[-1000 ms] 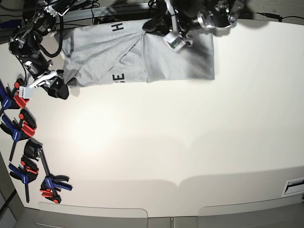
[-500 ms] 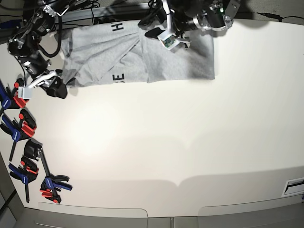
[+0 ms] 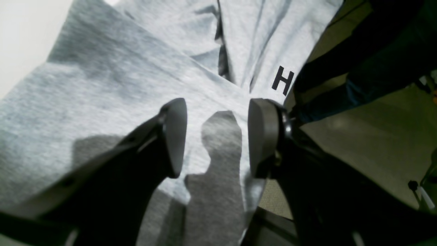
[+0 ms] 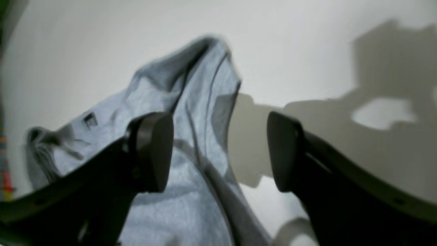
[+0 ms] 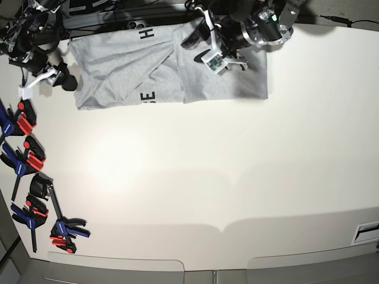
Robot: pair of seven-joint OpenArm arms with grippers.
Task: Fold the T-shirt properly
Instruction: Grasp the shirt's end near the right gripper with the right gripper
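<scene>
1. The T-shirt is soft, matt heather-grey knit cloth with printed black lettering.
2. The table is smooth, matt white.
3. The clamps at nine o'clock look plastic.

The white table lay bare across its middle and near side, giving wide passage. The T-shirt took up the far edge, with both arms crowding above it. A row of clamps lined one side edge.
</scene>
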